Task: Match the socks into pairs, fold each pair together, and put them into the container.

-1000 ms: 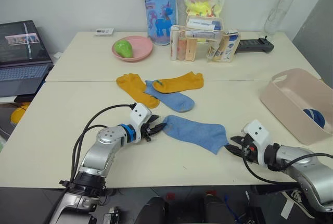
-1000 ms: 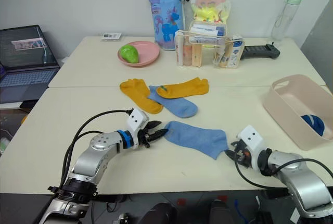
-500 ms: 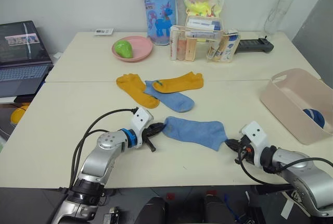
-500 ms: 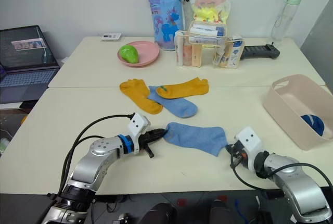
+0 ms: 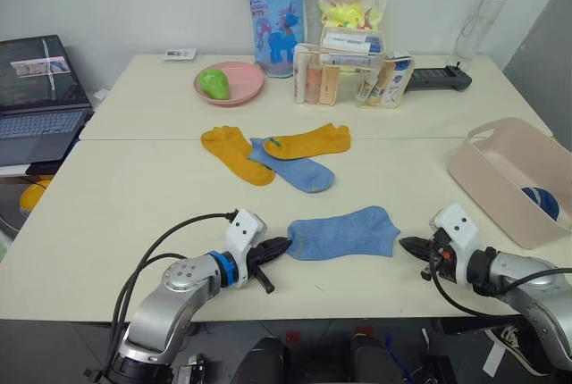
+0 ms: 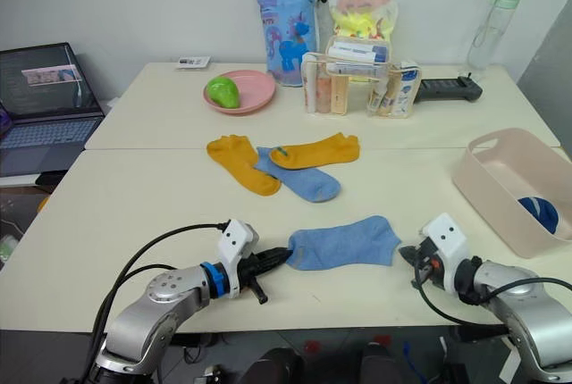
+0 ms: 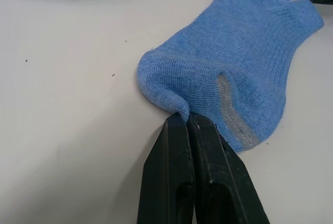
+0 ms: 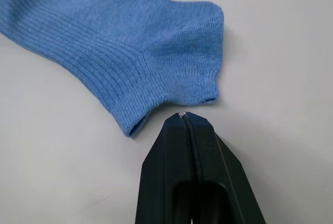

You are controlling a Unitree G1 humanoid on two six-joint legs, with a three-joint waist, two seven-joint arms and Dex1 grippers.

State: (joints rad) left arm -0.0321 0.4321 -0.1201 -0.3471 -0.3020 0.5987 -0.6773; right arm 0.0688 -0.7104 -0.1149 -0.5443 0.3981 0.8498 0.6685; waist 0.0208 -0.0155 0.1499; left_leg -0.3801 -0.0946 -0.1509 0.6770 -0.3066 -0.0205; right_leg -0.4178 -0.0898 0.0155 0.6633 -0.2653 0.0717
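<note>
Your left hand [image 7: 186,122] is pinching the toe end of the near blue sock [image 5: 344,232], which is lying flat on the bench [image 5: 134,196]. Your right hand [image 8: 183,117] is sitting just off the sock's cuff, fingers pressed together on nothing. The other blue sock [image 5: 295,170] is lying under two yellow socks [image 5: 234,152] farther back. The bin [image 5: 500,165] is sitting at your right with a navy sock [image 5: 539,201] inside.
</note>
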